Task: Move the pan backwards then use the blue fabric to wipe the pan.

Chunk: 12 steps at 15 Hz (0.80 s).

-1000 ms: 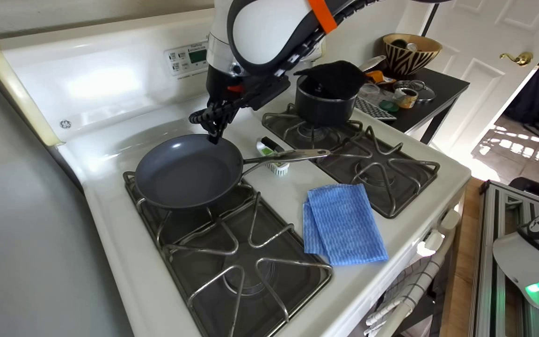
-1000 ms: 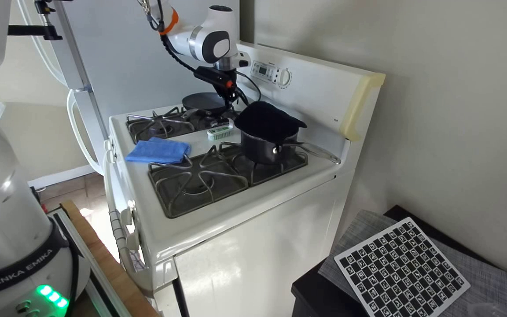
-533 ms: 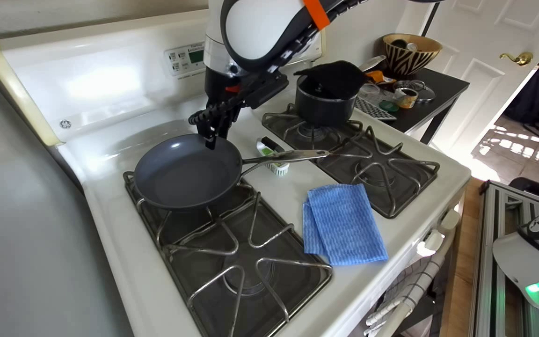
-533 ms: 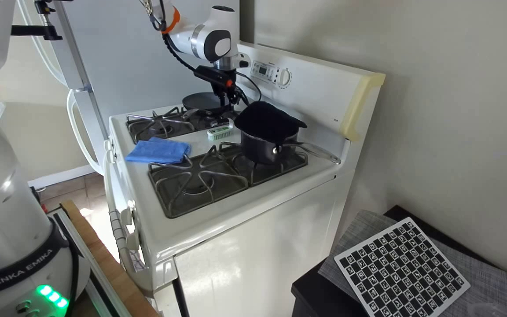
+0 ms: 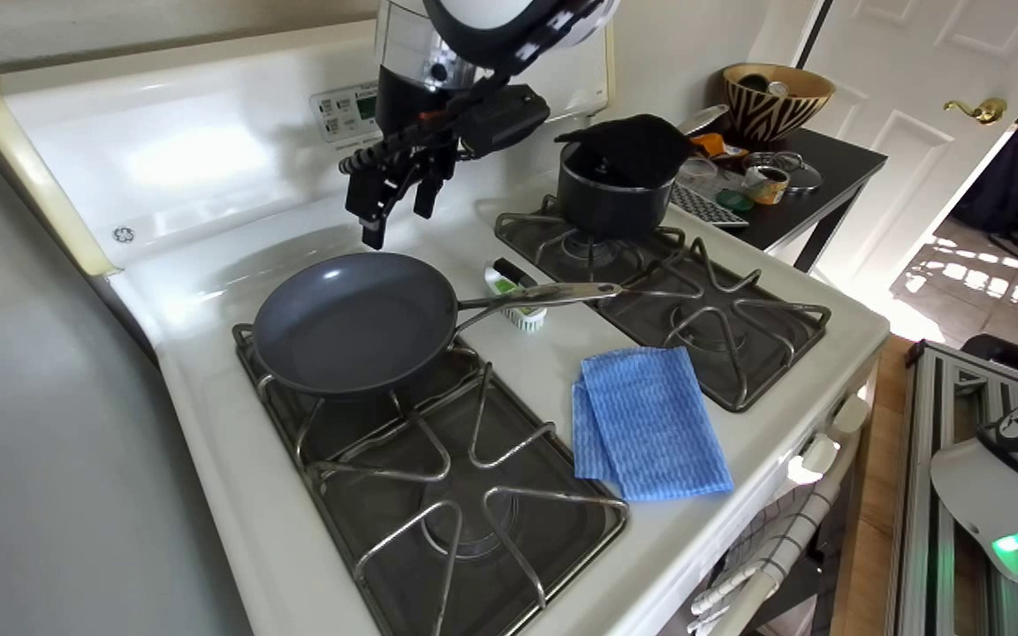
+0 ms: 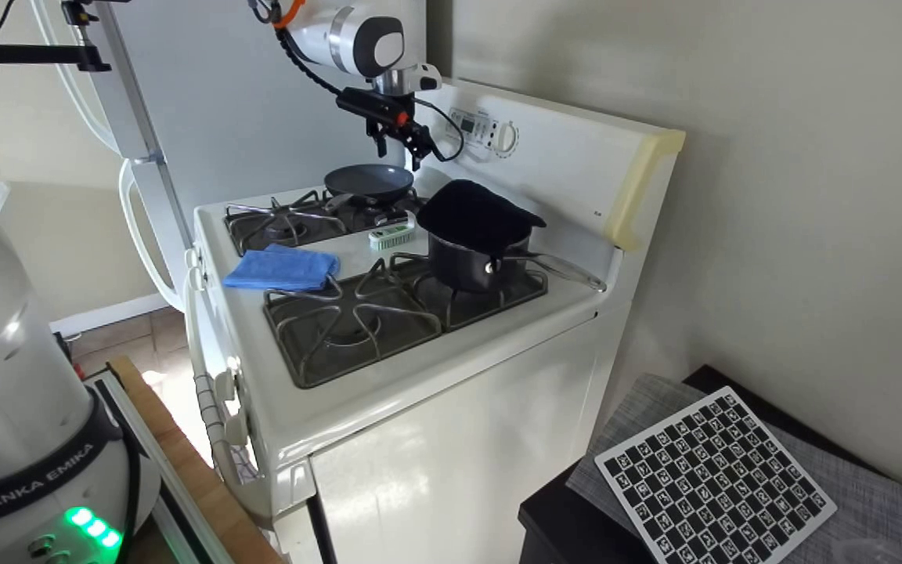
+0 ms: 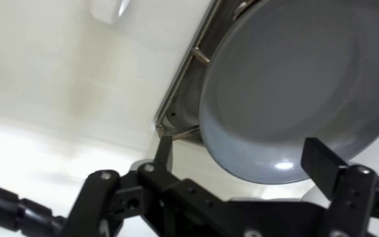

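The pan, dark grey inside with a silvery handle, rests on a rear burner grate in both exterior views. My gripper hangs above the stove at the pan's back rim, apart from it. In the wrist view the gripper has its fingers spread wide, nothing between them, with the pan below. Folded on the white stovetop near its front edge lies the blue fabric, far from the gripper; it is out of the wrist view.
A white-green brush lies partly under the pan handle. The dark pot, with a black cloth over it, stands on the opposite rear burner. Behind the gripper rises the stove's back panel; a fridge flanks the stove.
The gripper's fingers have come apart, and the arm has lifted up off the pan's back rim. The pan has barely shifted; the blue fabric lies where it was.
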### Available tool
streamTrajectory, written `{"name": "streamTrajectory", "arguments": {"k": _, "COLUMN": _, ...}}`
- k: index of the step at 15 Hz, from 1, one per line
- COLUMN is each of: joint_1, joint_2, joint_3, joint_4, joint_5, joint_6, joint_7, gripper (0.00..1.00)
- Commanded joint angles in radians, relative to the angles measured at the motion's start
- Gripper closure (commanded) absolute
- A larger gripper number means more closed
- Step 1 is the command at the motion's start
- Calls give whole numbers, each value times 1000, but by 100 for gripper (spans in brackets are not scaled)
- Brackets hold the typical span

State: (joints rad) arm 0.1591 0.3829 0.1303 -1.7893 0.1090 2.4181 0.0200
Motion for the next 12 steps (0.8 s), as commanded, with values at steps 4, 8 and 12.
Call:
{"name": "streamTrajectory", "arguments": {"k": 4, "joint_1": 8, "joint_2": -180, "joint_3": 20, "joint_4": -133, "joint_5": -3, "joint_6": -102, "joint_7": 30, "gripper": 0}}
{"name": "streamTrajectory", "arguments": {"k": 8, "joint_1": 6, "joint_2": -165, "joint_3": 23, "joint_4": -106, "joint_5": -2, "joint_6": -101, "joint_7": 6, "gripper": 0}}
{"name": "streamTrajectory", "arguments": {"k": 12, "joint_1": 6, "joint_2": -177, "joint_3": 24, "joint_4": -123, "joint_5": -2, "joint_6": -102, "joint_7": 6, "gripper": 0}}
